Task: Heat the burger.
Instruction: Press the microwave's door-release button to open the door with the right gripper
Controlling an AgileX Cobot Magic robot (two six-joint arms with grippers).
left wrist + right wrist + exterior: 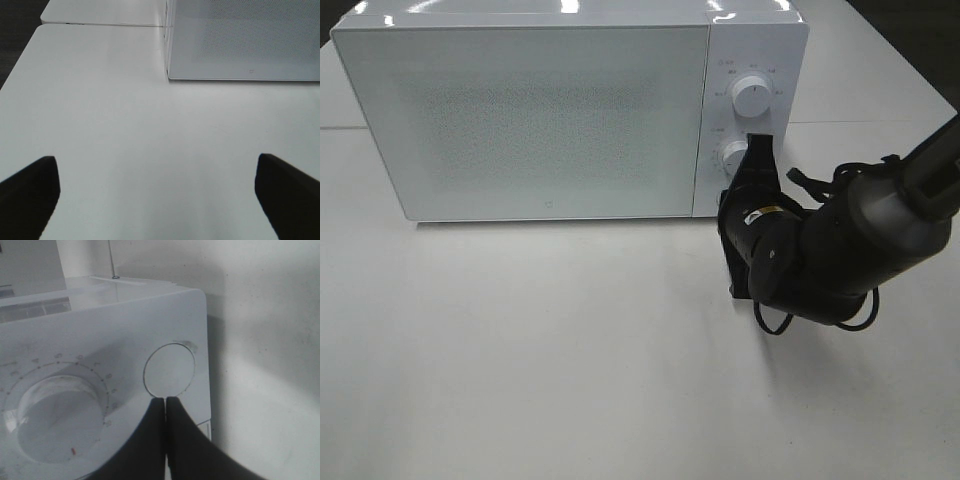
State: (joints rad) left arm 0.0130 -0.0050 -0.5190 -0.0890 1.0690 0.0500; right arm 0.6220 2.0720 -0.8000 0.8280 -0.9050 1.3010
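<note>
White matte worktop (570, 380) fills most of my high view. A seam (880, 122) between two abutting panels runs at right of frame. Dark floor (920, 30) shows in the upper right corner. Light is diffuse, from overhead; shadows are soft.

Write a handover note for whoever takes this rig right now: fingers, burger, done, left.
Left gripper: fingers open, empty, over the table, facing the microwave.
Right gripper: fingers shut, holding nothing, tips at the edge of the round button beside a dial.
Burger: not visible in any view; the microwave door is shut, so it may be inside.
Done: cannot confirm loading.
Left: likely start heating, then take the burger out.
</note>
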